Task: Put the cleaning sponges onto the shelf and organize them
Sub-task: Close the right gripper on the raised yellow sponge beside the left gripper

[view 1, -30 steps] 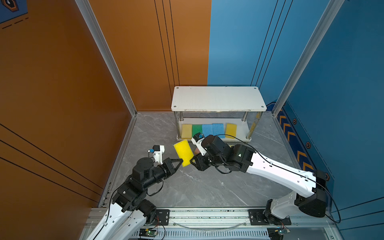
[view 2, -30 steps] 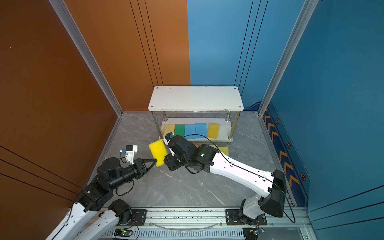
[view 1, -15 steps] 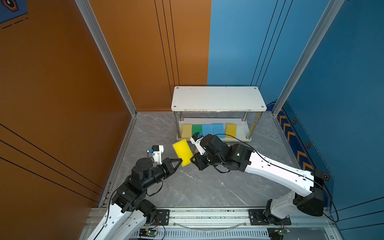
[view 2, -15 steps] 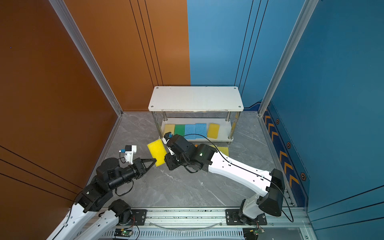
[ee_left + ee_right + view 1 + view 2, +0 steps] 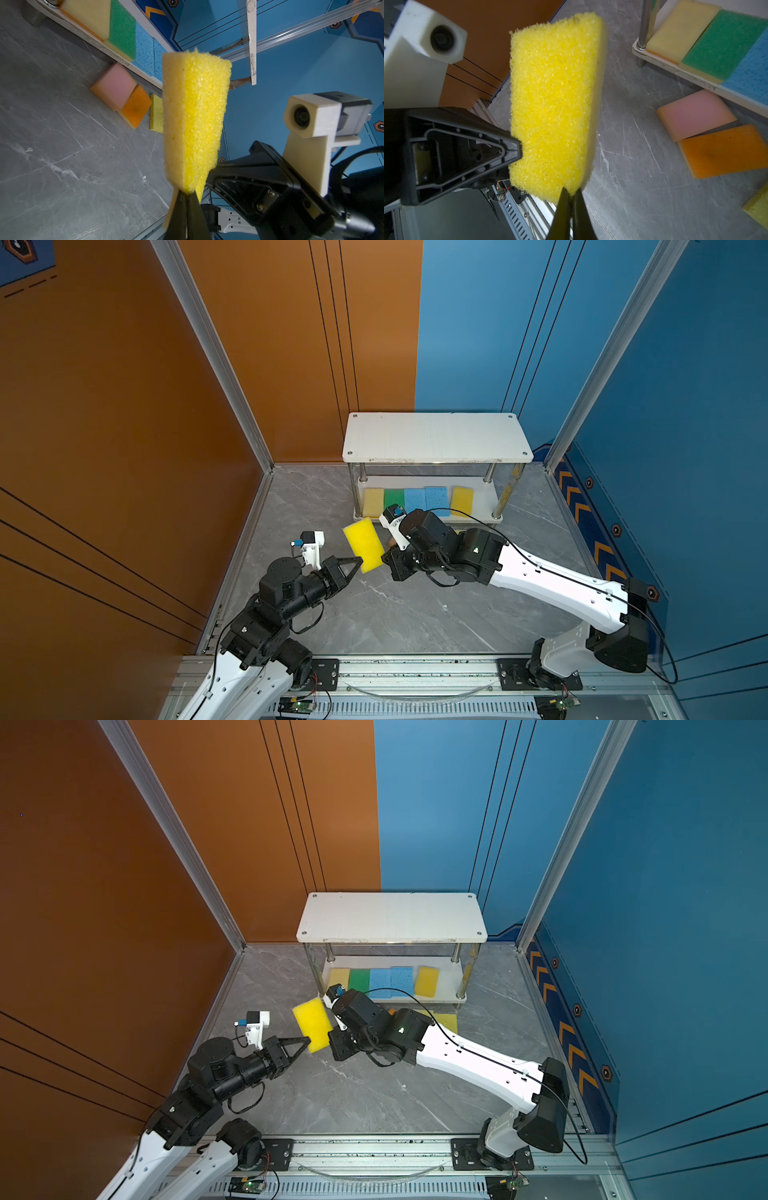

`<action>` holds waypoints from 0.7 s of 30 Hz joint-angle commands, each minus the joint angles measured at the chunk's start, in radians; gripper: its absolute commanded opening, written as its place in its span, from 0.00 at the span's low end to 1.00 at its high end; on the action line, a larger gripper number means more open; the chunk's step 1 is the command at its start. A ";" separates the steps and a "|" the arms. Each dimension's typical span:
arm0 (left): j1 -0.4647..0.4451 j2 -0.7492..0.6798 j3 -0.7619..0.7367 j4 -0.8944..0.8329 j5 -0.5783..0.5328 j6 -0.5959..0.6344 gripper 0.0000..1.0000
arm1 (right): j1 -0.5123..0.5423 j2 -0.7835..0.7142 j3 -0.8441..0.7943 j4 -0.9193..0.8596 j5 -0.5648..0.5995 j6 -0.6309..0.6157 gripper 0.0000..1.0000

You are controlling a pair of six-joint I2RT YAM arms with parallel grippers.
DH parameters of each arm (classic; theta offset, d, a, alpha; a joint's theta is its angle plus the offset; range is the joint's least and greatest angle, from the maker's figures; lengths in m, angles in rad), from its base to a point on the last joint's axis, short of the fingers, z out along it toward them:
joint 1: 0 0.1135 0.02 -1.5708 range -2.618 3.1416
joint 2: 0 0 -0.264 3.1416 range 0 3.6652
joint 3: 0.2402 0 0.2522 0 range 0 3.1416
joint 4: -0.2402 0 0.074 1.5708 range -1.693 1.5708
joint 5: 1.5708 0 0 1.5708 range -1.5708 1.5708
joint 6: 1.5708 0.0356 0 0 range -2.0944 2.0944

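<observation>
Five sponges already lie in a row on the lower board of the shelf (image 5: 436, 435): a pale yellow one (image 5: 373, 501), a green one (image 5: 393, 498), two light blue ones (image 5: 414, 501) (image 5: 436, 499) and a deeper yellow one (image 5: 462, 501). The top board is bare.

The sixth, a bright yellow sponge (image 5: 363, 546), hangs in the air above the counter (image 5: 395, 614), just in front of the shelf's left end. It sits between my two arms. The left jaws are clenched on its lower corner, squashing the foam to a thin wedge (plain in the left wrist view). The right jaws are pinched shut on its near edge. So both arms are grasping the same sponge, which I read as a handover caught midway.

Left to do, as far as I can see: a pink sponge (image 5: 695, 114) and an orange sponge (image 5: 722, 150) lie touching on the counter against the shelf's front edge, with a coarse yellow sponge (image 5: 156, 113) just beside the orange one. Anything more may be hidden behind the right arm (image 5: 540, 576).

I judge the job a little past halfway. One pair of jaws has to let go before the bright yellow sponge can go anywhere, and the lower board looks the likeliest place for what remains.
</observation>
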 commanded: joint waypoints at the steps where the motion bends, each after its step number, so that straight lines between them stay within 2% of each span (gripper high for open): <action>1: 0.014 -0.011 0.014 -0.004 0.041 0.001 0.01 | 0.005 -0.017 0.012 0.031 0.009 0.013 0.00; 3: 0.018 -0.014 0.029 -0.028 0.038 0.017 0.12 | -0.001 -0.030 0.006 0.044 0.007 0.025 0.00; 8: 0.038 -0.026 0.067 -0.079 0.042 0.054 0.47 | -0.040 -0.079 -0.014 0.074 0.016 0.062 0.00; 11: 0.047 -0.031 0.089 -0.112 0.043 0.077 0.59 | -0.059 -0.104 -0.007 0.078 0.033 0.071 0.00; 13: 0.053 -0.040 0.101 -0.138 0.036 0.090 0.71 | -0.073 -0.118 0.000 0.084 0.038 0.078 0.00; 15: 0.058 -0.052 0.110 -0.162 0.023 0.105 0.76 | -0.092 -0.128 0.016 0.086 0.047 0.087 0.00; 21: 0.064 -0.056 0.096 -0.197 0.028 0.139 0.78 | -0.156 -0.087 0.153 0.087 0.065 0.093 0.00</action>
